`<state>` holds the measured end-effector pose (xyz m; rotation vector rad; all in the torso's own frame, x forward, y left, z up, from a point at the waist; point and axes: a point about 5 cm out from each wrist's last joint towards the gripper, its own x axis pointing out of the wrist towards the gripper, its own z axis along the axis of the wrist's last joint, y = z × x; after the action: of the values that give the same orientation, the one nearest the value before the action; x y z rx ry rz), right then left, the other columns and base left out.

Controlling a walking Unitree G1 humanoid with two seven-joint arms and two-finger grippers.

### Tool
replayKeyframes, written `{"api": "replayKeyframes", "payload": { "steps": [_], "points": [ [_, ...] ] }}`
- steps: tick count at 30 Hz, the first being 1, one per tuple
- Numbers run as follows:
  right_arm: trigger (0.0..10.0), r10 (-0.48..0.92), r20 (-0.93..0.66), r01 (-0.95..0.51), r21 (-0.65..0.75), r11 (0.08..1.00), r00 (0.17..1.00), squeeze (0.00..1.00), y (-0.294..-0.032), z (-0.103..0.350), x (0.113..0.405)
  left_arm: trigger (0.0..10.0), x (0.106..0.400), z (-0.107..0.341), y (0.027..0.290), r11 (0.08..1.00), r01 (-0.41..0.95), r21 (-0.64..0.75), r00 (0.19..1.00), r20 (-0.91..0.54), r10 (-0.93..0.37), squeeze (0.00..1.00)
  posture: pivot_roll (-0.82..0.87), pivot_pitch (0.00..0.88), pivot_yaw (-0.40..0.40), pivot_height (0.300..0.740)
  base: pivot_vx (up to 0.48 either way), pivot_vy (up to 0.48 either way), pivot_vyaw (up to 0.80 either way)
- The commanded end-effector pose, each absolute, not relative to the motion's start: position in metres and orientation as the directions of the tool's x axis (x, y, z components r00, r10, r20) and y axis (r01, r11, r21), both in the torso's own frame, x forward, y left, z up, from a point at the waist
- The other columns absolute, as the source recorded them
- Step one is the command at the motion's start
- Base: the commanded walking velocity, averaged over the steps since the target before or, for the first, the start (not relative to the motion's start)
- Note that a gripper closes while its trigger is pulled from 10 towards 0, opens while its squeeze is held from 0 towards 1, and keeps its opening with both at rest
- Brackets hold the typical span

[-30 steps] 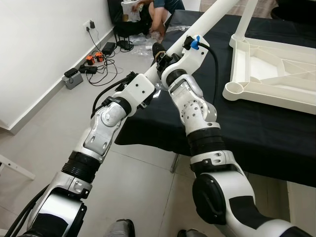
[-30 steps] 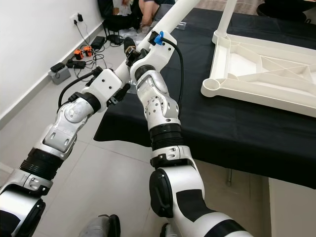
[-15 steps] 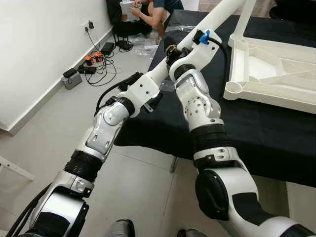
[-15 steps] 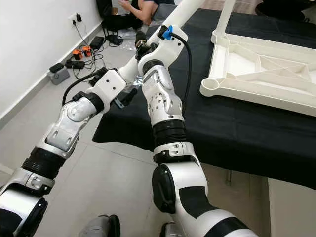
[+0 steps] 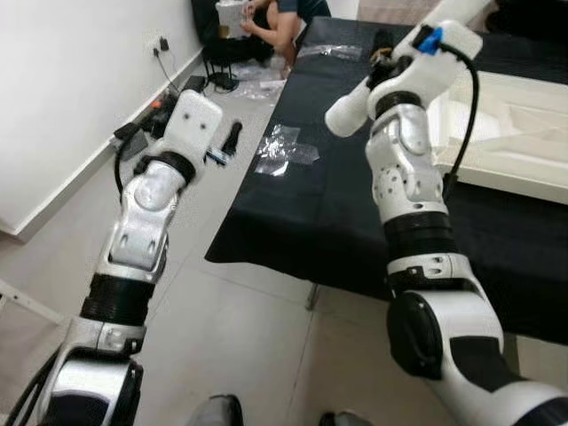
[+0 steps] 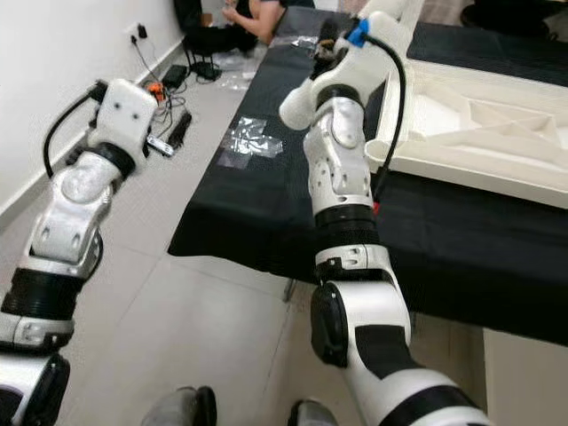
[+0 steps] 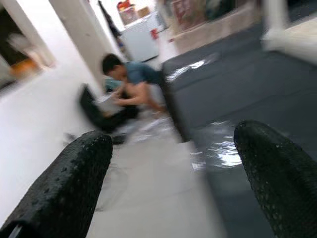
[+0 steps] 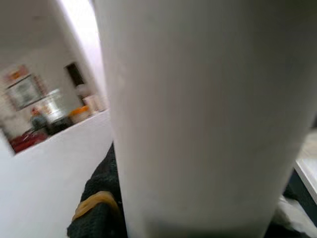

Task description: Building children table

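Observation:
A long white table leg slants up over the black-covered table, and my right gripper is shut on it partway along. In the right wrist view the white table leg is pressed against a black finger. The upside-down white table top lies on the cloth to the right of the leg. My left gripper is open and holds nothing. It hangs over the floor left of the table, and its fingers are well apart from the leg.
Clear plastic bags lie on the cloth near the table's left edge. A person sits on the floor at the far end. Cables and chargers lie along the white wall on the left.
My left gripper has let go of the leg's lower end and swung left, away from the table. The right arm has carried the leg to the right, towards the table top.

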<state>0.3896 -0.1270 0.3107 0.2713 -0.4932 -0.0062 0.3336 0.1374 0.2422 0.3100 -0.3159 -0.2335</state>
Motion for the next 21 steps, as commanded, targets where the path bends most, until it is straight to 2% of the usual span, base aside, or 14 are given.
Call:
{"api": "replayKeyframes", "payload": {
  "steps": [1, 5, 14, 21],
  "points": [
    [10.0, 0.075, 0.526, -0.152, 0.103, 0.983, 0.847, 0.00, -0.117, 0.308, 0.379, 10.0, 0.316, 0.241, 0.139, 0.946, 0.187, 0.264, 0.920, 0.292, -0.263, 0.00, 0.08, 0.097, -0.027, 0.740, 0.000, 0.000, 0.00],
    [10.0, 0.091, 0.501, -0.140, 0.062, 0.988, 0.861, 0.00, -0.123, 0.293, 0.375, 10.0, 0.306, 0.238, 0.139, 0.960, 0.171, 0.220, 0.926, 0.297, -0.233, 0.00, 0.08, 0.096, -0.027, 0.740, 0.000, 0.000, 0.00],
    [10.0, 0.050, 0.477, -0.102, 0.083, 0.991, 0.878, 0.00, -0.134, 0.277, 0.370, 10.0, 0.301, 0.242, 0.145, 0.973, 0.120, 0.195, 0.936, 0.306, -0.177, 0.00, 0.08, 0.082, -0.025, 0.740, 0.000, 0.000, 0.00],
    [10.0, 0.055, 0.467, -0.103, 0.078, 0.992, 0.882, 0.00, -0.134, 0.276, 0.368, 10.0, 0.298, 0.247, 0.145, 0.973, 0.116, 0.199, 0.937, 0.303, -0.174, 0.00, 0.08, 0.076, -0.030, 0.740, 0.360, 0.000, 0.00]
  ]
}}
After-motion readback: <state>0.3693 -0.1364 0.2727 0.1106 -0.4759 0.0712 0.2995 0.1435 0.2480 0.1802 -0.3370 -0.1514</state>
